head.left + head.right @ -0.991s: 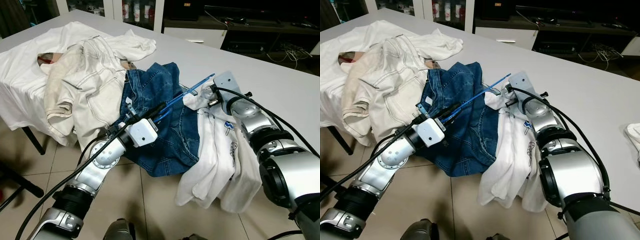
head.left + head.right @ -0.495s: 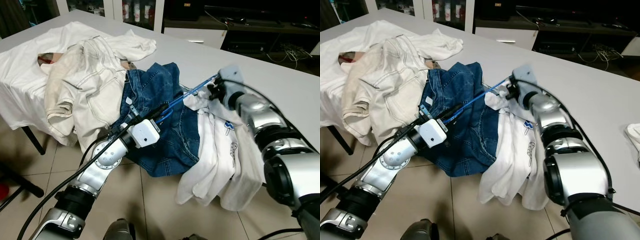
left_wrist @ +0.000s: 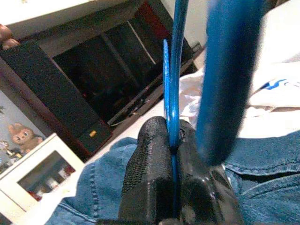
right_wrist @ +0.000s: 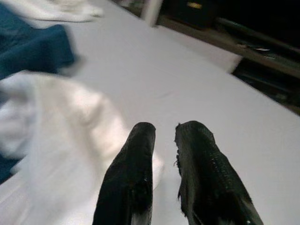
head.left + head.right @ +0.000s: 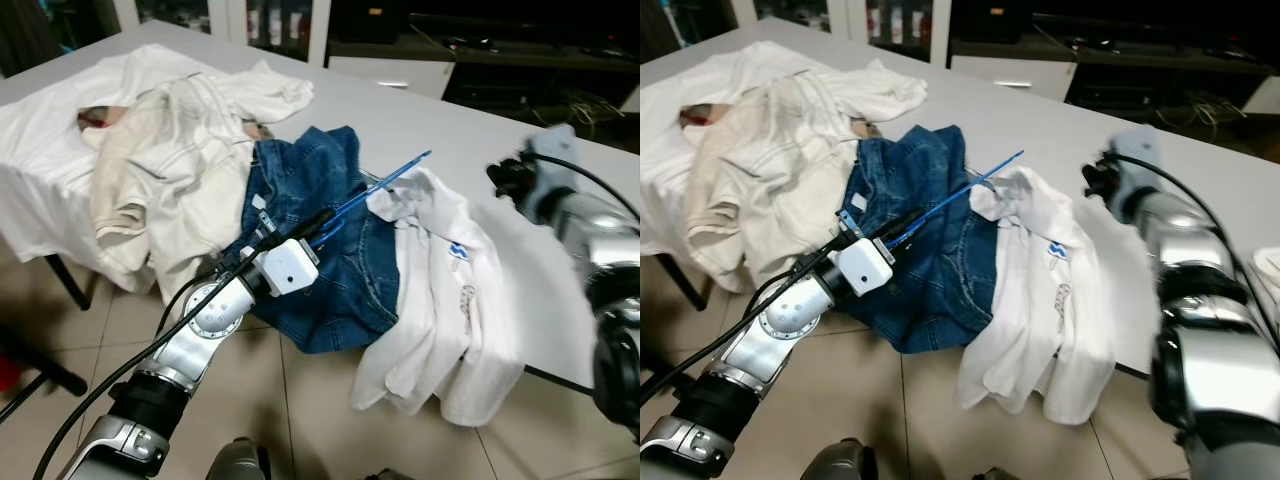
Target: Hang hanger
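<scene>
A grey table stands on a beige tiled floor, dark low cabinets behind

Jeans left of shirt

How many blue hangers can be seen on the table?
1. The blue hanger lies across the blue jeans, held by the left gripper, its tip at the white shirt. Others may hide under the clothes.

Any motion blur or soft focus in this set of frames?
Left and right eye views: right pincer and forearm smeared, clothes sharp. Left wrist view: the blue hanger is crisp at the left pincer; a nearer blue bar is defocused. Right wrist view: white shirt blurred.
</scene>
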{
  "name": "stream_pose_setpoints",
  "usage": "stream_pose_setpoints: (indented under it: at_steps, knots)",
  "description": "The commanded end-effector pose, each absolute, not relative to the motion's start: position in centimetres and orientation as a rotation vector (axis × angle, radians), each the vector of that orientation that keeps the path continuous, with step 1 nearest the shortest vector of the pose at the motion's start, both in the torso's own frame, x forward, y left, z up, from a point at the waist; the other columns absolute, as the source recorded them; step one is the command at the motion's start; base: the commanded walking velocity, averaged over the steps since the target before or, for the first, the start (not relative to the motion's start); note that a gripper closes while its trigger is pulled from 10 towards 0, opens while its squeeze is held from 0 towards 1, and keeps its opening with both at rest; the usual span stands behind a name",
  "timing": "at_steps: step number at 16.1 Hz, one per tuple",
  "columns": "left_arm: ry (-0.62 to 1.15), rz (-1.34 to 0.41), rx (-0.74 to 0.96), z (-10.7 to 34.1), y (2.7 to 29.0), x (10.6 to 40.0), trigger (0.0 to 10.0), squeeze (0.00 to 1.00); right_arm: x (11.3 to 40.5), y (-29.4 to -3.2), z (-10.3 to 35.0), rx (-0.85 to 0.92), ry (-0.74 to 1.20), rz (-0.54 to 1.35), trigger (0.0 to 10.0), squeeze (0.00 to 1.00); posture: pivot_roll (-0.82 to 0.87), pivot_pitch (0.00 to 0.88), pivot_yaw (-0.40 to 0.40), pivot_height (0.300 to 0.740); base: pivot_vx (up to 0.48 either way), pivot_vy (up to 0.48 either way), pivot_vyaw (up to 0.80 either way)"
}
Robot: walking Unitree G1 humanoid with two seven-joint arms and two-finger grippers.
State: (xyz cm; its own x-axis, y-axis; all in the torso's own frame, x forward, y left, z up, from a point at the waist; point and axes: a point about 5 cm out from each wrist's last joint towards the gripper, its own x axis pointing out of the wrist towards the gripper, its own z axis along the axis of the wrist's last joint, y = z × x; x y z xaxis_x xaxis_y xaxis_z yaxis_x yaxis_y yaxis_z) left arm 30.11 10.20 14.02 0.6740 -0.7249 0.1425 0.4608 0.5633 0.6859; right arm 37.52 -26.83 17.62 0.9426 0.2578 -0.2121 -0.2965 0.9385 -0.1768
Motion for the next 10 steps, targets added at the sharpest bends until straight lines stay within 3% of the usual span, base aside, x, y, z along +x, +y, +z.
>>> stream_pose_setpoints:
  at_steps: [1,2,3,4,6,7,9,10]
  knots:
    - [-0.455,-0.744,0.671,14.3,9.6,30.2,10.0,0.0,36.6,-26.1,17.9,-0.199,0.192,0.487,9.2,0.0,0.1,0.0,-0.087,0.71,0.0,0.0,0.0]
    - [-0.455,-0.747,0.673,14.3,9.6,30.3,10.0,0.0,35.2,-25.0,17.5,-0.208,0.207,0.676,4.9,0.0,0.09,0.0,-0.086,0.71,0.0,0.0,0.0]
    - [-0.455,-0.748,0.674,14.3,9.6,30.3,10.0,0.0,34.8,-24.8,17.3,-0.215,0.215,0.71,4.9,0.0,0.09,0.0,-0.086,0.71,0.0,0.0,0.0]
    - [-0.455,-0.749,0.675,14.3,9.6,30.4,10.0,0.0,34.2,-24.3,16.7,-0.238,0.239,0.764,4.0,0.0,0.09,0.0,-0.085,0.71,0.0,0.0,0.0]
    - [-0.459,-0.751,0.676,14.4,9.5,30.5,10.0,0.0,33.6,-23.7,16.1,-0.246,0.267,0.818,3.3,0.0,0.09,0.0,-0.086,0.71,0.0,0.0,0.0]
    - [-0.46,-0.75,0.676,14.4,9.5,30.5,10.0,0.0,33.3,-23.4,16.1,-0.249,0.272,0.847,1.6,0.0,0.09,0.0,-0.086,0.71,0.0,0.0,0.0]
    - [-0.457,-0.746,0.679,14.3,9.8,30.5,10.0,0.0,31.8,-22.8,16.1,-0.279,0.313,0.955,1.3,0.0,0.1,0.0,-0.091,0.71,0.0,0.0,0.0]
    - [-0.454,-0.744,0.681,14.2,9.9,30.4,10.0,0.0,31.3,-22.8,15.9,-0.301,0.337,0.996,0.0,0.0,0.11,0.0,-0.092,0.71,0.0,0.0,0.0]
